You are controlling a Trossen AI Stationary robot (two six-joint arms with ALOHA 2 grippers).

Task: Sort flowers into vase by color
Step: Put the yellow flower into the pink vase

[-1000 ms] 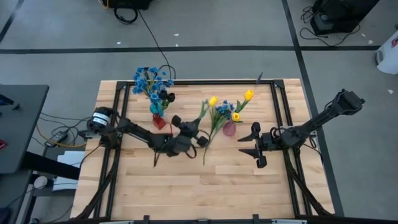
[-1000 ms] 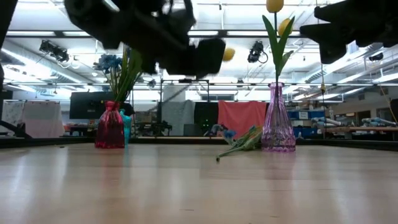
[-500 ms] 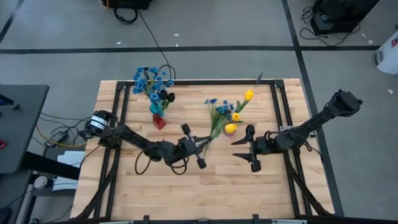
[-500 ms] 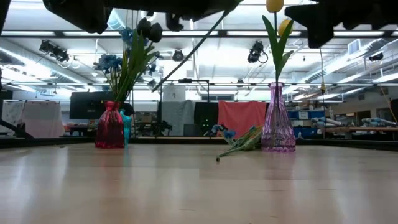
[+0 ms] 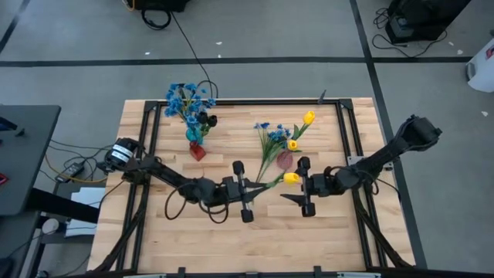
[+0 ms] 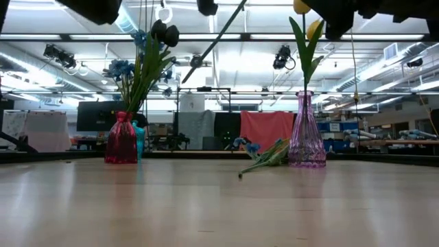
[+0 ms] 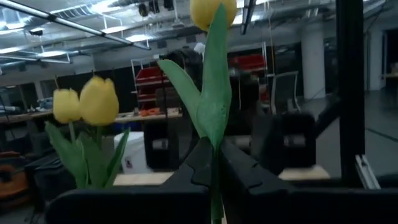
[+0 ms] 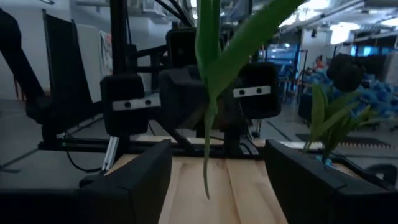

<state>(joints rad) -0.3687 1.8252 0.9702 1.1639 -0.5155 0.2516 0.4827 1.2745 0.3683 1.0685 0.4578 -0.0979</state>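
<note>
Grey floor [image 5: 270, 31] all round the wooden bench [image 5: 231, 239], dark tape lines [image 5: 231, 60] crossing it. A black cable [image 5: 185, 42] runs toward the bench's far edge. Level across the bench: strip lights [image 6: 206, 38] along the ceiling, a red cloth [image 6: 266, 130] hanging at the back, cluttered desks [image 6: 398, 143] beyond the right edge.

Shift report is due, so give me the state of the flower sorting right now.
Done: blue blossoms stand in the teal vase, yellow tulips in the purple vase. In hand: the left gripper holds another yellow tulip by its stem, the open right gripper facing it. Left: a blue sprig lying on the table.
</note>
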